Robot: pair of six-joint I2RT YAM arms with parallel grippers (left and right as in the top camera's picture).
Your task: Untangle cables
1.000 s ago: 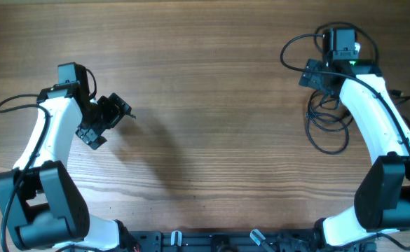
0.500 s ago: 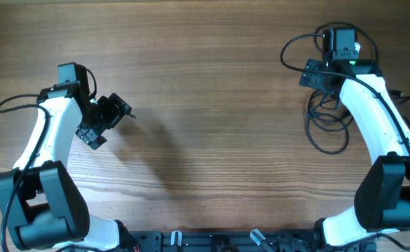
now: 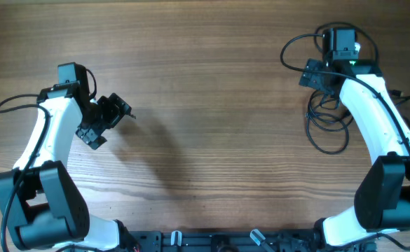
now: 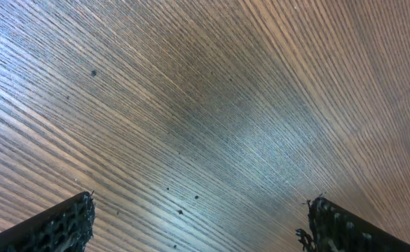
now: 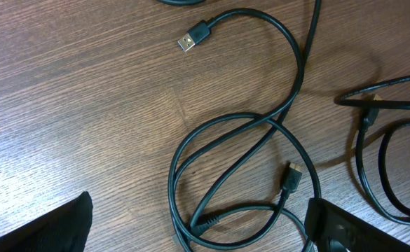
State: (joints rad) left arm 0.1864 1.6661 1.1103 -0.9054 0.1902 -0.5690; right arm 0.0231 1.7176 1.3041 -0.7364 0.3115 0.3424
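Observation:
The cables lie as thin black loops on the wood at the right, partly under my right arm. In the right wrist view they cross and overlap. A silver-tipped USB plug lies free at the top, a small plug rests inside a loop, and another cord curls at the right edge. My right gripper hangs open above the loops, touching nothing. My left gripper is open over bare wood far to the left.
A thicker black cable wired to the right arm arcs past the wrist camera, and another trails off the left arm. The arm bases stand along the table's front edge.

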